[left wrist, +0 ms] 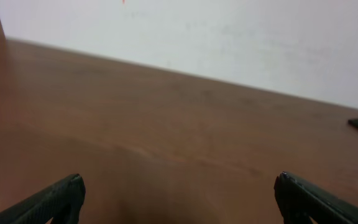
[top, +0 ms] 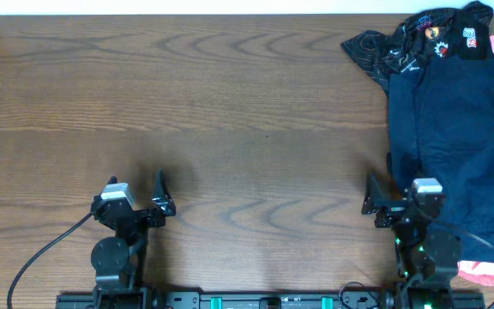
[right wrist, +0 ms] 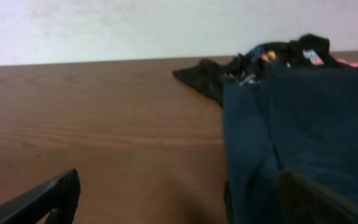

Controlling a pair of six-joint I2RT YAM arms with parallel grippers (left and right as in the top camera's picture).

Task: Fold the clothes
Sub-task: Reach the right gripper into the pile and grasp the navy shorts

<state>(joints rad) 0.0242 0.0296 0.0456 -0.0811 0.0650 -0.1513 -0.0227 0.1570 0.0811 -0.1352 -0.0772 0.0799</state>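
From overhead, your left end effector (top: 163, 196) sits over bare desk (top: 230, 103), fingers spread wide and holding nothing. The navy clothes (top: 461, 129) lie well apart from it, far off to its right. Your right end effector (top: 374, 204) is likewise spread wide and empty, with the navy clothes just beside it on its right and running on ahead of it. Past their far end lies a black garment (top: 410, 43) with white lines, and a coral-pink garment (top: 485, 270) peeks out by the right arm's base. Leave both alone.

In the left wrist view, the left end effector (left wrist: 179, 208) shows only wood between its wide-set fingers, so this arm has a long reach across before it can help.

In the right wrist view, the right end effector (right wrist: 182, 208) has the navy clothes (right wrist: 303, 124) ahead and to its right, their near edge by the right finger. Nothing looks folded yet, so I would first pull one navy garment onto open desk to the end effector's left. Pinch a single layer at the near left edge, low to the wood. Drag slowly so the heap beneath does not follow.
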